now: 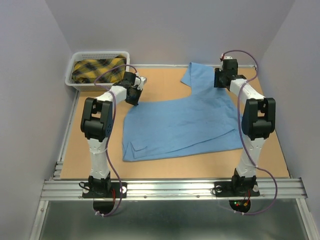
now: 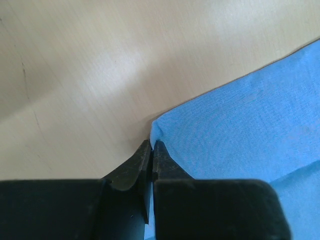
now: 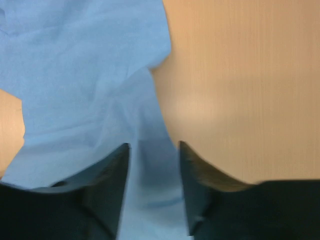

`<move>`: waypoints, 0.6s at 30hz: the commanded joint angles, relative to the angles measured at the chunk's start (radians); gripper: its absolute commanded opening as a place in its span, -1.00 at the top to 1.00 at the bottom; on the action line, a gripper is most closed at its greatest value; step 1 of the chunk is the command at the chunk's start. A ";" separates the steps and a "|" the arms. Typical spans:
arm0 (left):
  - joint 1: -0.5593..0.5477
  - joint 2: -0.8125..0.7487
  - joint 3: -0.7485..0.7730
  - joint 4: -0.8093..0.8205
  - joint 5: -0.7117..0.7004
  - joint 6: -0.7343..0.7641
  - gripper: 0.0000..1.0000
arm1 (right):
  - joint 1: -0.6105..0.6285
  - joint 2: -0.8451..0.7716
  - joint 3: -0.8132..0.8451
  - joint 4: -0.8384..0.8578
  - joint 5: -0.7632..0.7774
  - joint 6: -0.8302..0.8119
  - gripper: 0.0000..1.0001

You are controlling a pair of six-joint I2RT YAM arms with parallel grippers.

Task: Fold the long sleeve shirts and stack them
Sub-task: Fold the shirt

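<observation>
A light blue long sleeve shirt (image 1: pixel 180 125) lies spread on the table, with one part reaching toward the back edge (image 1: pixel 200 75). My left gripper (image 1: pixel 134 99) is at the shirt's back left corner. In the left wrist view its jaws (image 2: pixel 152 144) are shut on that corner of blue cloth (image 2: pixel 235 125). My right gripper (image 1: pixel 221 81) hangs over the shirt's back right part. In the right wrist view its fingers (image 3: pixel 154 147) stand apart, open, with blue cloth (image 3: pixel 85 75) below and between them; I cannot tell whether they touch it.
A white basket (image 1: pixel 100 53) stands at the back left corner and holds a yellow and black plaid cloth (image 1: pixel 97 70). Grey walls close in the left, back and right sides. A metal rail (image 1: pixel 170 187) runs along the near edge.
</observation>
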 commanded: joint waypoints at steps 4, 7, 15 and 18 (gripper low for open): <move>0.004 -0.047 -0.009 -0.025 -0.036 -0.021 0.90 | -0.040 -0.218 -0.112 -0.003 0.022 0.214 -0.37; 0.004 -0.045 -0.007 -0.022 -0.041 -0.029 0.90 | -0.118 -0.321 -0.190 -0.015 -0.116 0.369 -0.37; 0.004 -0.055 -0.028 -0.026 -0.064 -0.030 0.90 | -0.238 -0.474 -0.519 -0.011 -0.367 0.550 -0.32; 0.004 -0.068 -0.039 -0.022 -0.076 -0.044 0.90 | -0.272 -0.545 -0.594 -0.011 -0.209 0.557 -0.32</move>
